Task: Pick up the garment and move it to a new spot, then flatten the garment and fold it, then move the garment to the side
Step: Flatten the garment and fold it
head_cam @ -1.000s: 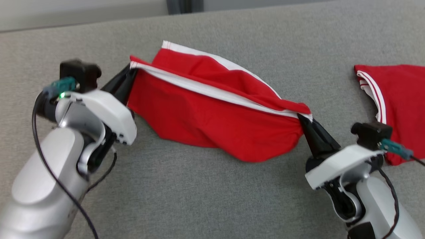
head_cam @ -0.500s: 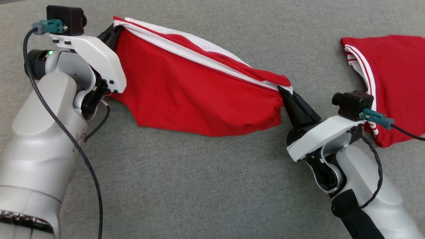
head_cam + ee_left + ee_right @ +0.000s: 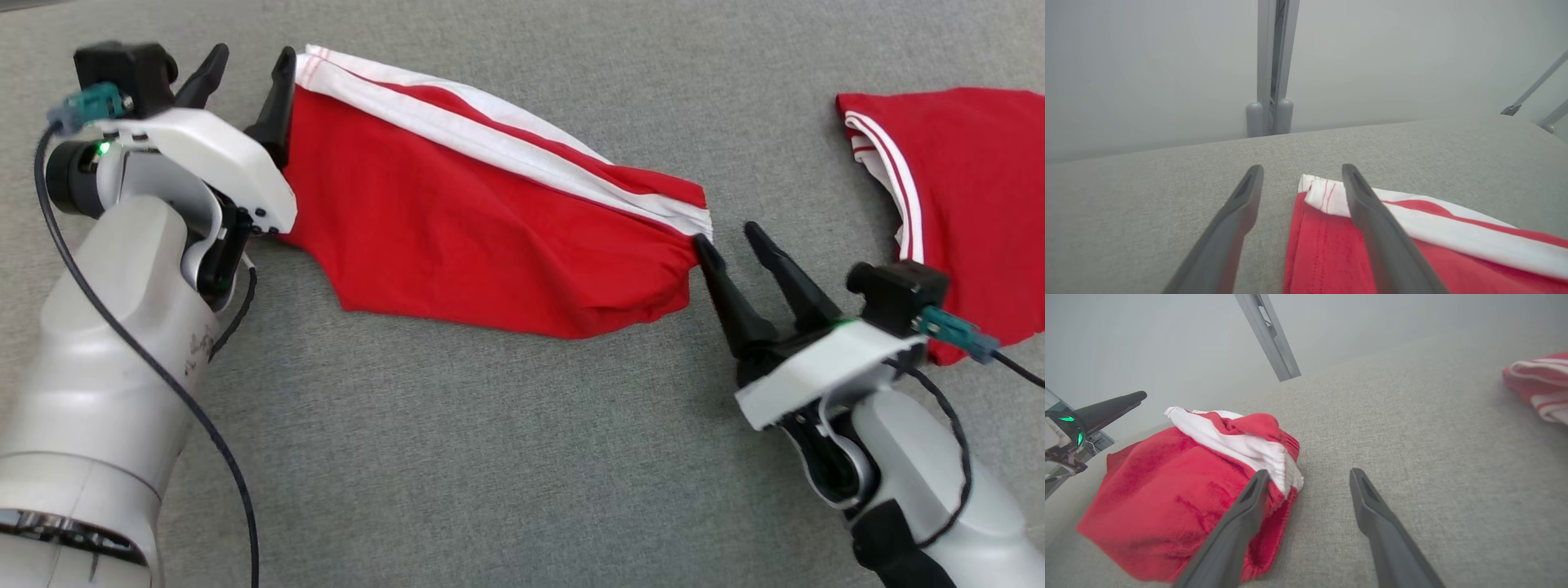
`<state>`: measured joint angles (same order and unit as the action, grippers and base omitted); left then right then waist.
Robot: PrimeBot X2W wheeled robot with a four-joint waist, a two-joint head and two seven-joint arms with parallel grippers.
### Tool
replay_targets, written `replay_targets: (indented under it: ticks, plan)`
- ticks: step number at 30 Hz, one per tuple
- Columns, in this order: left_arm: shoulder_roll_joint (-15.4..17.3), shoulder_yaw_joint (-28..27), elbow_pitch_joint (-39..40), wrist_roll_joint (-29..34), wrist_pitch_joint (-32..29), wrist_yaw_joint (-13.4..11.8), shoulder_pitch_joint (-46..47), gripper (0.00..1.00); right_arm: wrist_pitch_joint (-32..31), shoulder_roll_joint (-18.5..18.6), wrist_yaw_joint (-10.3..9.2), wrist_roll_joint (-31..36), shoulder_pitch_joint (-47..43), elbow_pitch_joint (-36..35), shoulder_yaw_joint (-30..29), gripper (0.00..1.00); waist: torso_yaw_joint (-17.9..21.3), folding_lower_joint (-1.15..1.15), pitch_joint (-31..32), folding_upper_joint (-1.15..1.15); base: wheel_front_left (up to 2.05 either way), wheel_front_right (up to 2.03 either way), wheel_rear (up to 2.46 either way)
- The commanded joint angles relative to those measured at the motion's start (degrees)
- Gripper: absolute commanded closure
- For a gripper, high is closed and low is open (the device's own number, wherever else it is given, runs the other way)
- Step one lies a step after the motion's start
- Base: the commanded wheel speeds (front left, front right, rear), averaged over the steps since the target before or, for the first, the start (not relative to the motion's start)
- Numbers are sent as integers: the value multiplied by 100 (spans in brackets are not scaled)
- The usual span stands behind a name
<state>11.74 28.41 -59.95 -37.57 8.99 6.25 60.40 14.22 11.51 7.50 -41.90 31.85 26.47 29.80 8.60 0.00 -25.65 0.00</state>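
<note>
In the head view, the red shorts, or what look like shorts with a white side band, are lying spread on the grey tabletop, running from 10 o'clock down toward 3 o'clock. The left hand is sitting at their 10 o'clock end with its fingers apart and holding nothing. The right hand is waiting, likewise spread and empty, just beside the gathered end at 4 o'clock. A second red garment is lying well apart at 2 o'clock.

In the left wrist view, the open left hand is straddling the shorts' white-banded corner; whether it touches is unclear.

In the right wrist view, the parted right hand is pointing past the bunched cloth at 9 o'clock.
</note>
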Motion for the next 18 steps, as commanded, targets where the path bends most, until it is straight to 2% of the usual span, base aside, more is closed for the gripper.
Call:
replay_targets:
  ticks: [1, 4, 7, 13, 18]
  plan:
    - [44, -13, 29, 46, 212, 1, -146, 0, 68, 122, -2, 167, -175, -127, -133, 0, -100, 0, 112, 0, 0, 0, 0]
    - [92, -76, 300, 125, 529, -148, -400, 0, 102, 185, -2, 497, -556, -466, -436, 0, -222, 0, 263, 0, 0, 0, 0]
    - [144, -151, 633, 195, 596, -294, -682, 0, 104, 168, -2, 753, -811, -763, -765, 0, -319, 0, 376, 0, 0, 0, 0]
    - [327, -689, 2644, 633, 615, -790, -1845, 0, 101, -80, -2, 1787, -1471, -1684, -1727, 0, -598, 0, 626, 0, 0, 0, 0]
    - [363, -1091, 4135, 1010, 617, -1113, -3007, 0, 103, -282, -2, 2407, -1843, -2050, -2092, 0, -729, 0, 897, 0, 0, 0, 0]
